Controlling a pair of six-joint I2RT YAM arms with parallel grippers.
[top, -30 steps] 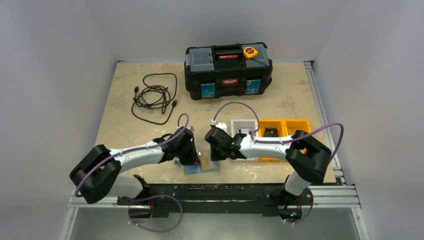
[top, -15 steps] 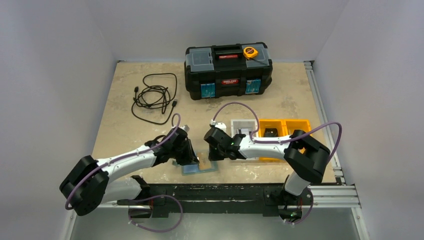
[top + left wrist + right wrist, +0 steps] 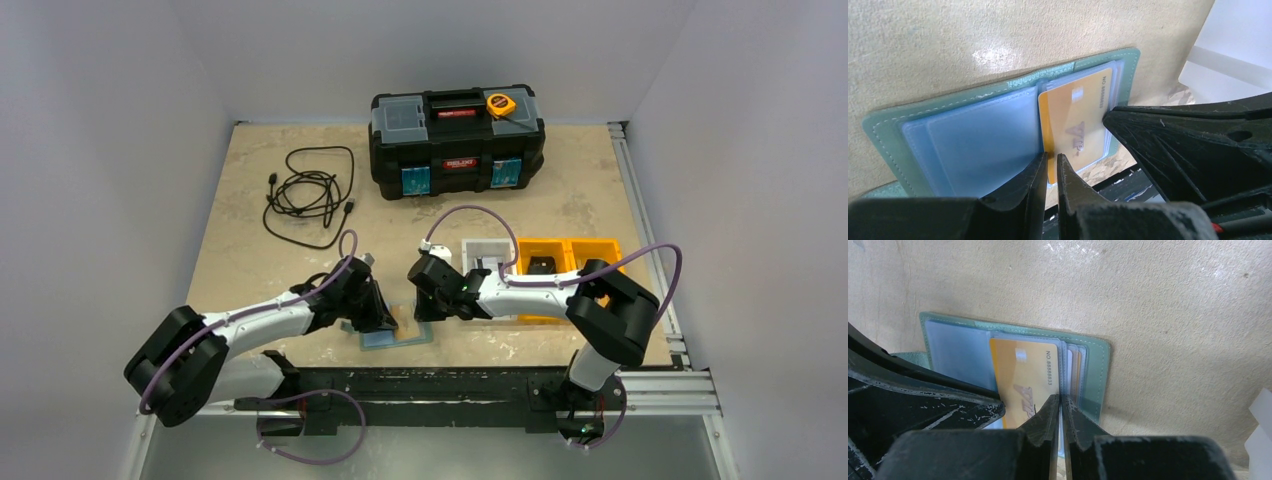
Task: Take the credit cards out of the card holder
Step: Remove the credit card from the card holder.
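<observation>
The teal card holder [image 3: 412, 337] lies open and flat by the table's front edge, between both grippers. A tan-orange credit card [image 3: 1078, 112] sits face up in its right-hand pocket stack, with pale blue pockets [image 3: 978, 135] to its left. My left gripper [image 3: 1052, 156] is shut to a thin slit. Its tips are over the card's left edge, and the card shows flat through the slit. My right gripper [image 3: 1061, 399] is shut, its tips on the clear sleeve edges just right of the card [image 3: 1020, 375]. Further card edges [image 3: 1076, 367] show under the sleeves.
A black toolbox [image 3: 457, 140] with a yellow tape measure [image 3: 501, 104] stands at the back. A coiled black cable [image 3: 310, 195] lies at the back left. A white bin [image 3: 487, 255] and orange bins [image 3: 570, 255] sit just behind my right arm. The table's front rail [image 3: 450, 385] is close below the holder.
My left arm has swung outward, and its gripper has shifted slightly left. The card holder has slid a little left with it. My right gripper has closed further.
</observation>
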